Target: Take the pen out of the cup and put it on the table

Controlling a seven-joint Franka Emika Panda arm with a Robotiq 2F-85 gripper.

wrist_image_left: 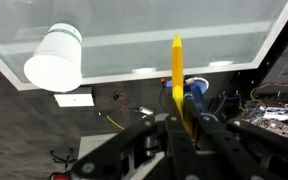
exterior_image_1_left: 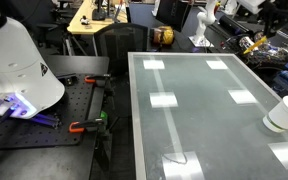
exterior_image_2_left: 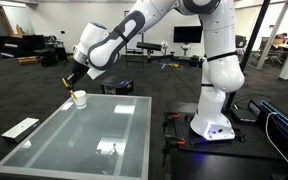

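Note:
In the wrist view my gripper (wrist_image_left: 184,125) is shut on the thin yellow pen (wrist_image_left: 177,68), which sticks out beyond the fingers. The white cup (wrist_image_left: 56,57) lies to the left of the pen, near the edge of the glass table (wrist_image_left: 184,25), apart from the pen. In an exterior view the gripper (exterior_image_2_left: 73,82) hangs just above the cup (exterior_image_2_left: 79,98) at the far corner of the table (exterior_image_2_left: 84,140); the pen is visible there. In an exterior view the cup (exterior_image_1_left: 285,113) stands at the right edge of the table (exterior_image_1_left: 194,110); the gripper is near the top right corner of the picture.
A black perforated bench (exterior_image_1_left: 44,125) with orange-handled clamps (exterior_image_1_left: 82,126) adjoins the table. A brown round object (exterior_image_1_left: 162,36) sits far back. The robot base (exterior_image_2_left: 212,125) stands beside the table. A white flat item (exterior_image_2_left: 21,127) lies on the floor.

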